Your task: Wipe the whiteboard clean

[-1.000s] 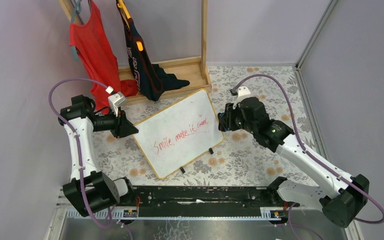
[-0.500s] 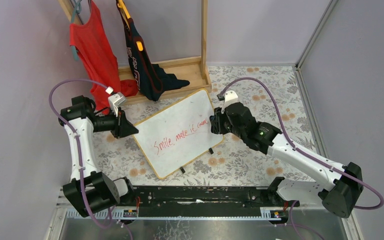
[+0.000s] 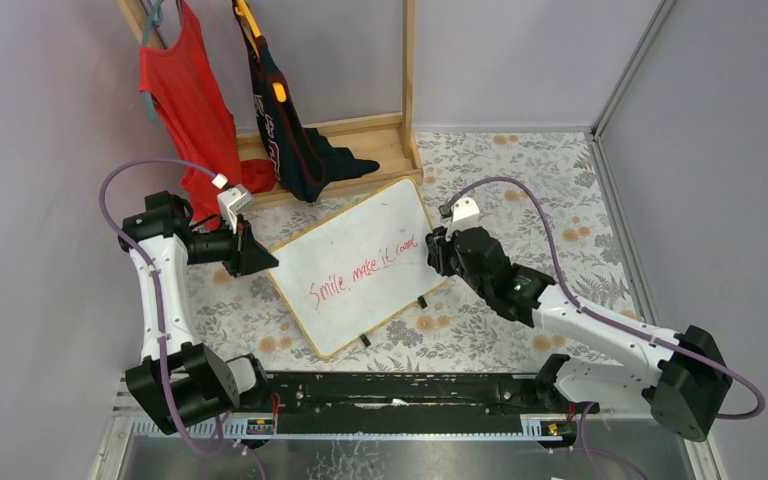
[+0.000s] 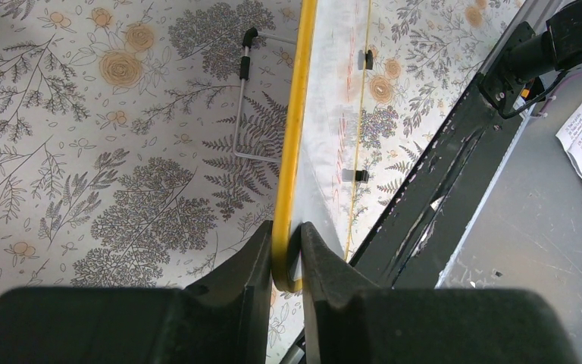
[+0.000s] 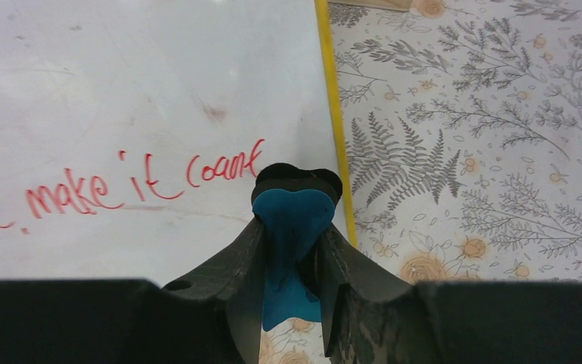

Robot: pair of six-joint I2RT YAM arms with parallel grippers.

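The whiteboard [image 3: 360, 262] stands propped at a slant and diagonal on the floral table cover [image 3: 520, 170], between the two arms. Its small black feet [image 3: 421, 301] are along the near right long edge. Red writing [image 3: 360, 275] runs across the middle of the board.

The left gripper [image 3: 265, 260] is at the board's left edge. In the left wrist view its jaws are pressed onto the yellow frame [image 4: 292, 152] and pinch the rim between both fingertips [image 4: 261, 250]. This view looks along the board and shows that edge raised off the table.

The right gripper [image 3: 434, 250] is over the board's right edge, just beside the last word of the writing [image 5: 223, 167]. Its jaws clamp a blue eraser [image 5: 294, 220] that has a black pad at its tip. Contact between the pad and the board surface cannot be confirmed.

Behind the board stands a wooden rack [image 3: 360, 135] that carries a red garment [image 3: 185, 100] and a dark garment [image 3: 280, 120].
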